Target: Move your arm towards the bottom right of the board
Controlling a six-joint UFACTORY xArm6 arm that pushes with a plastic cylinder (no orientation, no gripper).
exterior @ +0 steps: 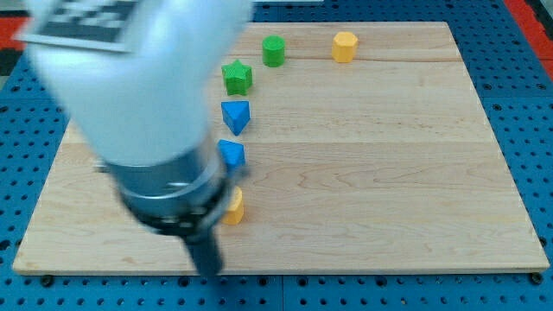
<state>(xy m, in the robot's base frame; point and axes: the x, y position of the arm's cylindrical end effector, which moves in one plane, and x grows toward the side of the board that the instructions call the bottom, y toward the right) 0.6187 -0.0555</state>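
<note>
Our tip (207, 269) sits near the board's (371, 155) bottom edge, left of centre; target is the bottom right corner.

No jaws on this rig, just a bare rod, nothing grasped; arm is motion-blurred so tip position is approximate. Nearest the tip, just up and to the view's right, is a yellow block (233, 207), part hidden by the arm. Above it run a blue block (232, 154), a blue wedge-like block (235, 116), a green star (237, 77), a green block (274, 50), and a yellow hexagonal block (345, 46) near the top edge. We judge best move: slide straight right along the bottom edge, staying below the yellow block. That lane shows no blocks. Stop short of the right edge and the corner.
</note>
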